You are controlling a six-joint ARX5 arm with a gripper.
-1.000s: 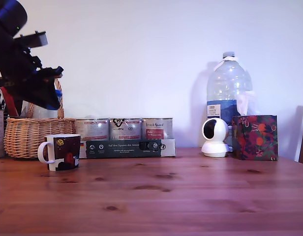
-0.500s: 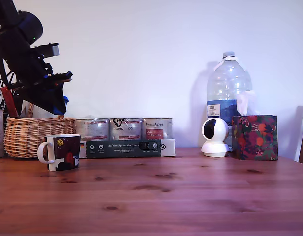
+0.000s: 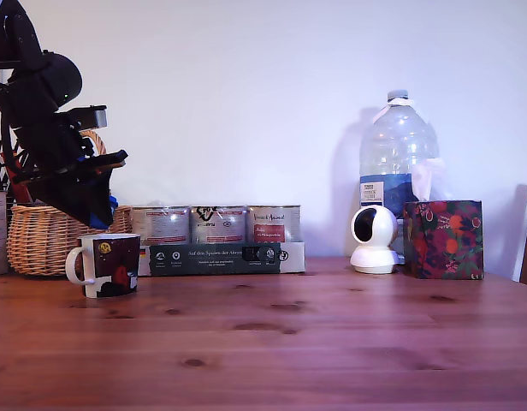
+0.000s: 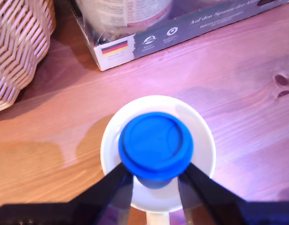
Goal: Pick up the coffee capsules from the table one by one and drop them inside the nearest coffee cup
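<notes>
My gripper (image 4: 155, 180) is shut on a blue coffee capsule (image 4: 155, 146), whose round blue lid faces the wrist camera. It hangs directly over the open mouth of the coffee cup (image 4: 201, 126), a white-rimmed mug. In the exterior view the gripper (image 3: 99, 218) hovers just above the coffee cup (image 3: 109, 265), which stands on the wooden table at the exterior view's left. A sliver of the blue capsule (image 3: 112, 204) shows at the gripper there.
A wicker basket (image 3: 41, 240) stands behind the mug at the exterior view's left. Three silver tins (image 3: 216, 224) sit in a cardboard tray (image 3: 221, 258) beside it. A white camera (image 3: 374, 239), a water bottle (image 3: 399, 163) and a patterned box (image 3: 443, 240) stand at the right.
The arm has swung down and toward the exterior view's right, bringing the gripper with the capsule from above the basket to just over the mug.
</notes>
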